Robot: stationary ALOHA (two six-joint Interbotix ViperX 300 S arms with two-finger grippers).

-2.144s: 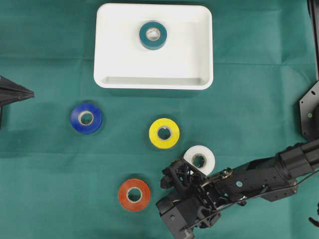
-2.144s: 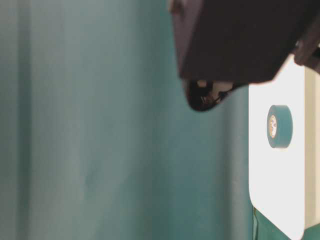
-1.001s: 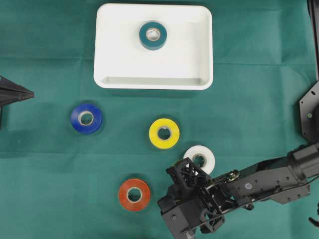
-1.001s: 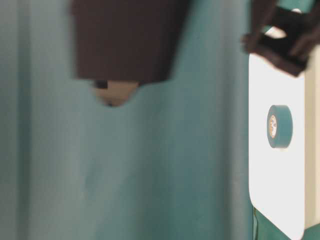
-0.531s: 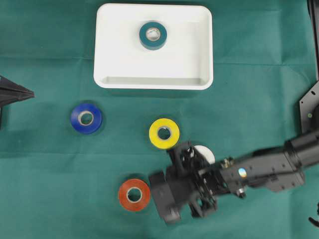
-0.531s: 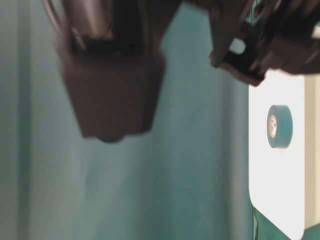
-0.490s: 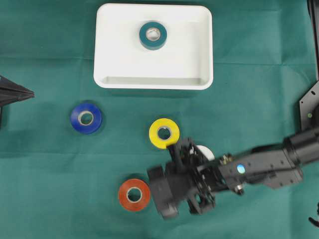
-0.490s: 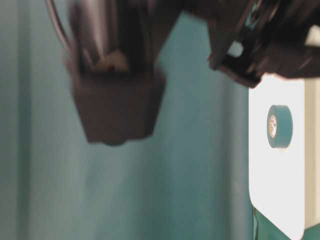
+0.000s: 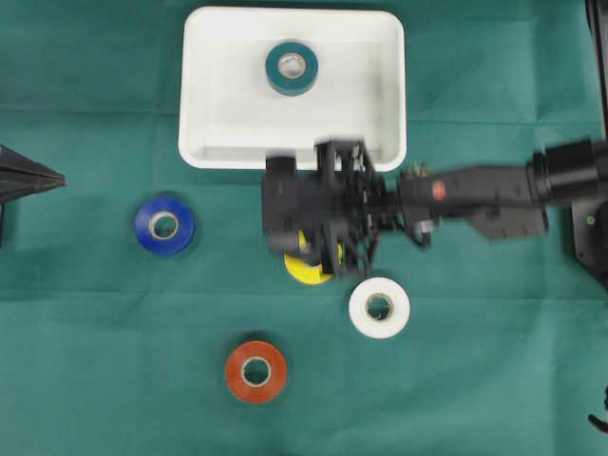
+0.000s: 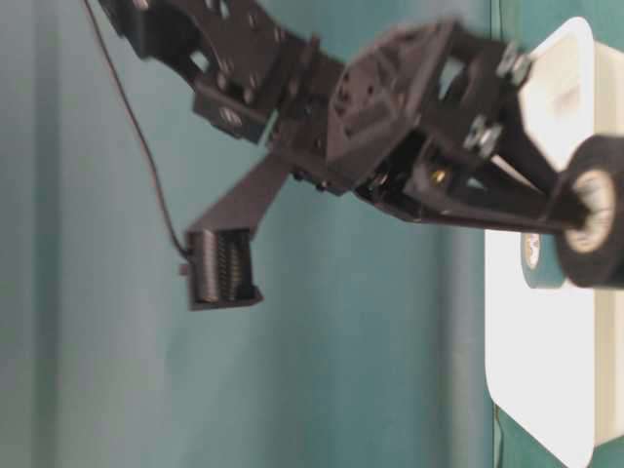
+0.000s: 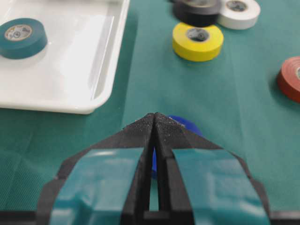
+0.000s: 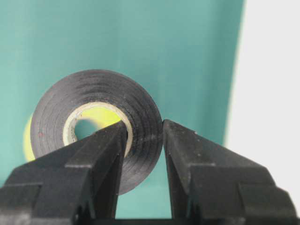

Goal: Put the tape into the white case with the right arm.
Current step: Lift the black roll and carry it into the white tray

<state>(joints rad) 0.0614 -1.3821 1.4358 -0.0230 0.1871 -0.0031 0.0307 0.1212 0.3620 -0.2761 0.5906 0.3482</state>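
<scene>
The right arm (image 9: 475,195) is stretched out almost level across the green cloth (image 9: 494,361) from the right edge of the overhead view, with its wrist end moving just below the near rim of the white case (image 9: 380,85). It looks a bit smeared in that shot. The right gripper (image 12: 143,140) is clamped on a black tape roll (image 12: 93,103): one finger (image 12: 101,154) is poked through the roll's core and the other is pressed against the outside, so only the roll's wall is pinched between them. In the table-level view the black roll is seen held up off the cloth at the very tip of the long fingers, right by the case's edge, not inside it.

Straight underneath the gripper a yellow roll (image 9: 306,271) is mostly covered from above; it also peeks through the black roll's hole in the right wrist view. A teal roll (image 9: 292,67) is already lying flat in the case, toward the far side. A white roll (image 9: 379,307), a red roll (image 9: 256,371) and a blue roll (image 9: 163,225) are lying flat on the cloth, well apart from one another.

The left gripper (image 11: 154,123) is parked well above the cloth at the left edge, fingers pressed together with nothing between them, pointed toward the blue roll.
</scene>
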